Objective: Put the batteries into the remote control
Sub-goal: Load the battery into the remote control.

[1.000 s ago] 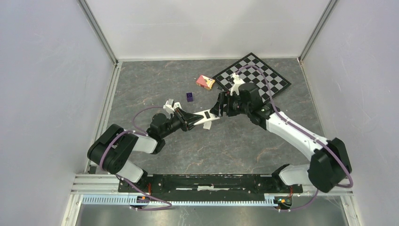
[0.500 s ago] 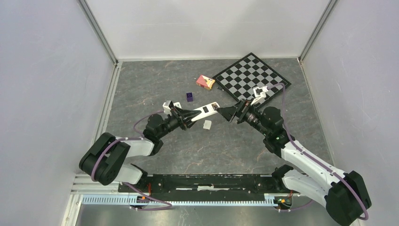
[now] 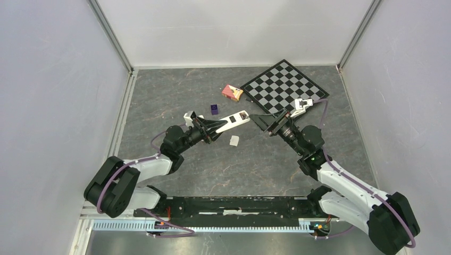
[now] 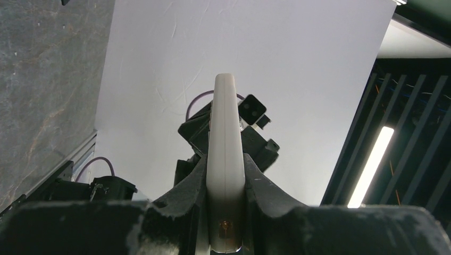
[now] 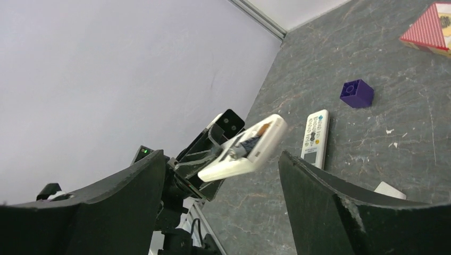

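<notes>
My left gripper (image 3: 217, 127) is shut on the remote control (image 3: 234, 120) and holds it off the table, its open battery bay facing up. The left wrist view shows the remote control (image 4: 226, 154) edge-on, pinched between the fingers (image 4: 268, 186). In the right wrist view a dark blue battery (image 5: 248, 142) lies in the bay of the remote control (image 5: 250, 154). My right gripper (image 3: 260, 122) is open just right of the remote's free end, not touching it. In its own view the right gripper (image 5: 220, 159) has nothing between its fingers.
A second remote (image 5: 315, 139) lies buttons-up on the table below the held one. A small white cover piece (image 3: 234, 140) lies near it. A purple block (image 3: 214, 109), a red box (image 3: 232, 92) and a chessboard (image 3: 284, 87) sit farther back.
My right gripper has risen and turned, and its arm has swung out to the right. My left gripper has carried the remote a little farther back.
</notes>
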You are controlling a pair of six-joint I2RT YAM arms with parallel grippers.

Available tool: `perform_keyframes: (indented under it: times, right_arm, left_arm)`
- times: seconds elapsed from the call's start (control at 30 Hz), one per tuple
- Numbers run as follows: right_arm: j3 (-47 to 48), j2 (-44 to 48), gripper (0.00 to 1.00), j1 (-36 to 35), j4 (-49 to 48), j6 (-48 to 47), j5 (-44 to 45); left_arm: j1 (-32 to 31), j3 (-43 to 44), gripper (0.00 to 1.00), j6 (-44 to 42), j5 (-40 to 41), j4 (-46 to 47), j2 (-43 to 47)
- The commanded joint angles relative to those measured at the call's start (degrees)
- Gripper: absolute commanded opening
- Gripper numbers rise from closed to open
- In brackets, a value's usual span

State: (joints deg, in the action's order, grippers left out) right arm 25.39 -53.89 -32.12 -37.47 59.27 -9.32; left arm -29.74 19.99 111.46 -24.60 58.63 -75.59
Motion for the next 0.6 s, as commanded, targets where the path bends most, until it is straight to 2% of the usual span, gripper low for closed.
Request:
perform_keyframes:
  times: [0.0, 0.2, 0.37, 0.57]
  right_arm:
    - [-1.3, -1.3, 0.80, 0.2, -3.5, 4.4, 2.3]
    - [-1.7, -5.6, 0.76, 0.2, -11.0, 8.2, -0.2]
    - [-0.5, -7.6, 0.73, 0.2, -10.6, 8.8, -0.5]
    - [-0.3, -8.8, 0.65, 0.2, -10.5, 9.5, 0.1]
  left_arm:
    - [-0.3, 2.5, 0.02, -0.4, -0.5, -0.6, 2.2]
    - [-0.3, 2.4, 0.02, -1.0, -0.5, -0.3, 2.0]
    - [-0.3, 2.3, 0.02, -0.9, -0.3, 0.1, 1.8]
    - [-0.4, 2.9, 0.02, -1.3, -0.3, -0.4, 1.9]
